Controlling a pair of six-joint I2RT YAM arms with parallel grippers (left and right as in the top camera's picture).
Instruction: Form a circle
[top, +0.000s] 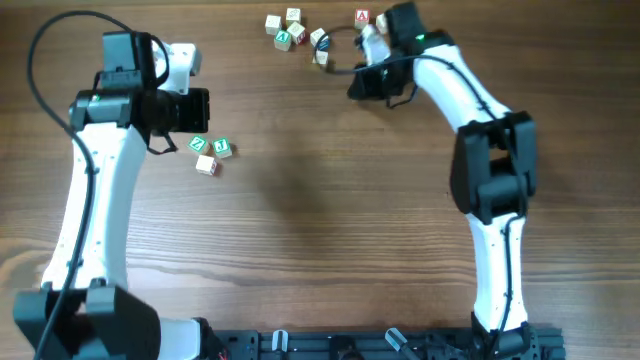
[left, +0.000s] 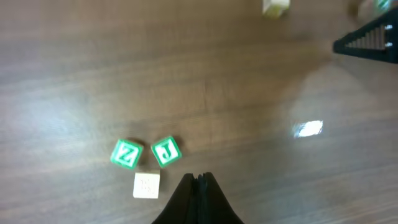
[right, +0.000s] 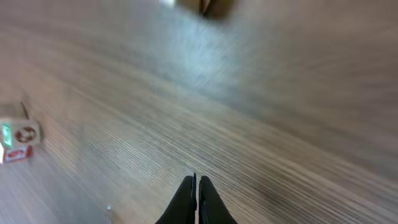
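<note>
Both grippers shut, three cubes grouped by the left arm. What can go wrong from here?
1. The shut left gripper sits well above the J cube and the pale cube; coming down shut could scatter the three-cube group.
2. The right gripper is shut near the loose cubes; unless it opens first, it may only shove them.
3. Right wrist view is blurred; aiming may suffer.

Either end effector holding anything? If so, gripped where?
Nothing held: left end effector shut, empty, apart from the three-cube group; right end effector shut, empty.
</note>
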